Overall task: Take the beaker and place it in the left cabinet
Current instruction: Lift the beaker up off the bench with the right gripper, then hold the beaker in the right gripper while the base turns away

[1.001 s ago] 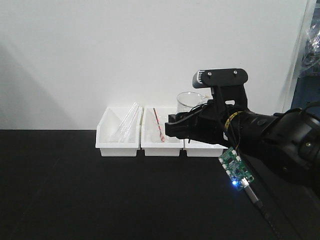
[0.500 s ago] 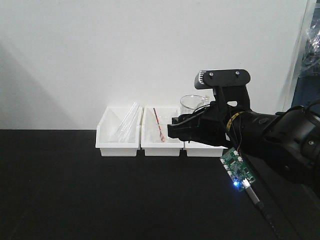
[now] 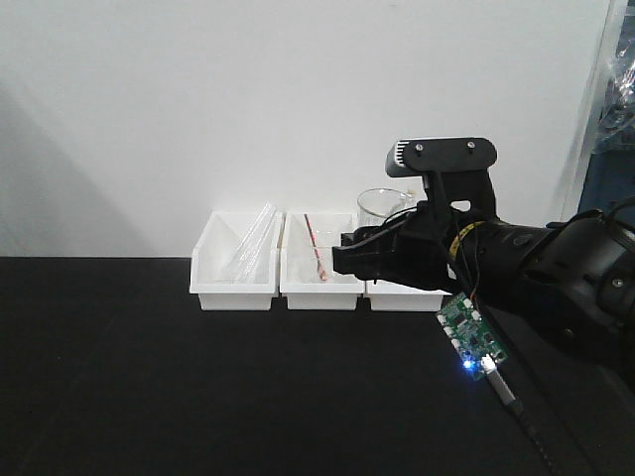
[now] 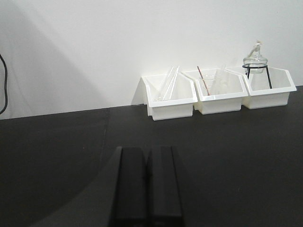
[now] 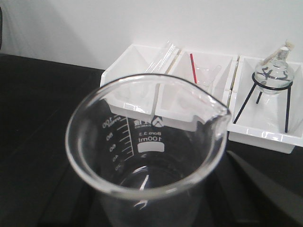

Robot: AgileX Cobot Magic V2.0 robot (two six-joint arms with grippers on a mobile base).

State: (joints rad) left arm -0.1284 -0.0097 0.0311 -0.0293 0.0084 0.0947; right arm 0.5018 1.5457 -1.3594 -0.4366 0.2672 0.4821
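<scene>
Beaker, where: the beaker [image 3: 385,202] is off the worktop [image 3: 149,377], carried in the air near the rear edge, just in front of the row of white bins [image 3: 235,273] toward its right end. It is upright, mouth up and spout to one side, and looks empty in the right wrist view.
Right claw: the right gripper [image 3: 359,254] is clamped on the beaker low on its body. The glass does not hide the fingers from the wrist camera.
Left claw: the left gripper [image 4: 147,182] is closed with nothing in it, low over the front part of the worktop.
Handling: I judge it thin clear glass, so light, rigid, slick and easily broken. It will not yield to pressure, so I want a modest squeeze across the straight wall below the rim. I would stay off the spout and lip, where the glass flares.
Risk: a smooth wall against hard pads may slip or rotate if I swing fast, so I would carry it level and slowly.
Surface: the worktop is matt black and flat. Its only load is the bins along the rear edge, against the white wall [image 3: 198,99].
Neighbours: a round flask on a tripod [image 5: 277,71] stands in the right bin, a red rod [image 5: 193,64] in the middle one and glass tubes [image 3: 253,243] in the left one. All are fragile and near my hold.
Room: there is open space to the left of the arm.
Cabinet: the left cabinet is in none of my views, so I cannot judge the route.
</scene>
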